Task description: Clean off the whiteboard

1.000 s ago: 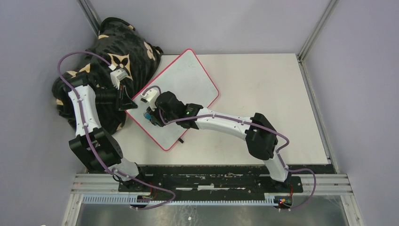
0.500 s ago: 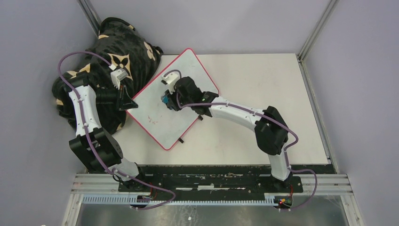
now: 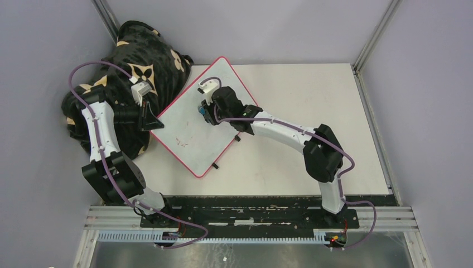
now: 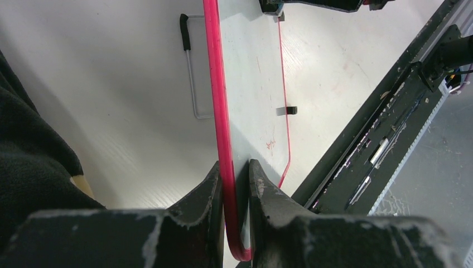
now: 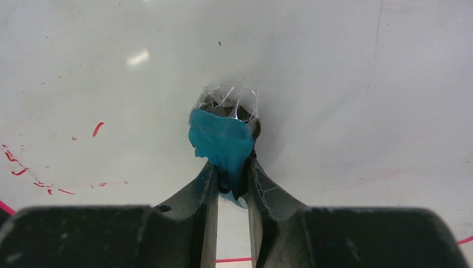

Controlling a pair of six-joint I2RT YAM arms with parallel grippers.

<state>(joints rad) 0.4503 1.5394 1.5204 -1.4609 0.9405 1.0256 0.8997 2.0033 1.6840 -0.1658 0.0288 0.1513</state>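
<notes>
Our left fingers (image 4: pixel 202 195) clamp the whiteboard (image 4: pixel 252 84) rim, and our right fingers (image 5: pixel 189 204) clamp the eraser (image 5: pixel 222 142). We judge most of the surface clean; red marks (image 5: pixel 97 129) near one corner remain.

White arms (image 3: pixel 277 133), black joints (image 3: pixel 321 159), seemingly purple cables (image 3: pixel 89 63).

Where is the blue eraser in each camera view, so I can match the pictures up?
Top external: the blue eraser sits left of centre, on the whiteboard's far half.
Left wrist: only a blue sliver of it at the top edge.
Right wrist: dead centre, pinched by the right gripper.
Shared landmark: the red smudges on the board, seen in all three.
</notes>
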